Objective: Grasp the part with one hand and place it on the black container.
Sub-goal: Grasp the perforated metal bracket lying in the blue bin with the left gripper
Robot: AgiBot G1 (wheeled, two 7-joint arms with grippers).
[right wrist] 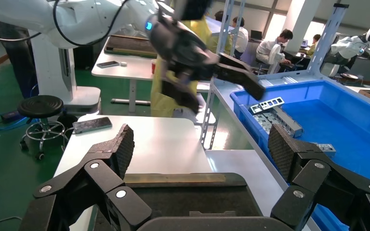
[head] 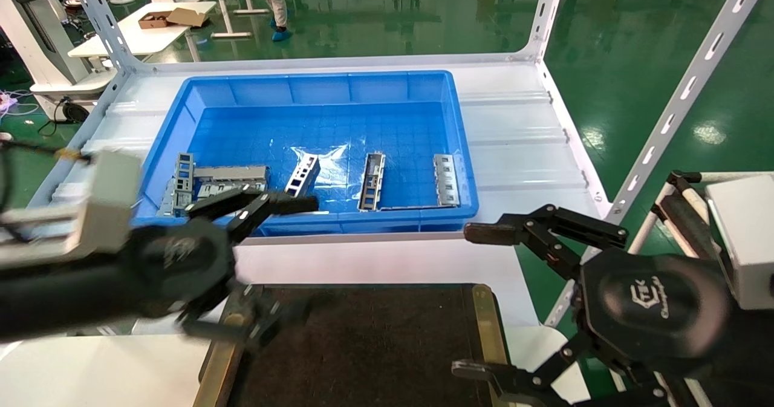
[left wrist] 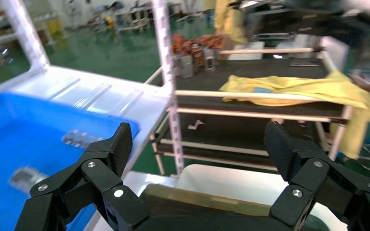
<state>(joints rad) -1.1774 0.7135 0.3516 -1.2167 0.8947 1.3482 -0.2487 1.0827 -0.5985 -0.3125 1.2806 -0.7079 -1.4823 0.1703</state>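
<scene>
Your open, empty left gripper (head: 266,262) hovers near the front-left corner; pinch the stiff, light, slippery narrow grey metal rail (head: 371,181) across its raised edges.

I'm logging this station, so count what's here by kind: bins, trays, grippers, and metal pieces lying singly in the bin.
Blue bin: 1
Black container: 1
Grippers: 2 (left gripper, right gripper, both with jaws open)
Single metal pieces: 3 (part, windowed strip, tabbed strip)
Total: 7, leaving out the overlapping pile in the bin's left corner, which cannot be counted.
</scene>
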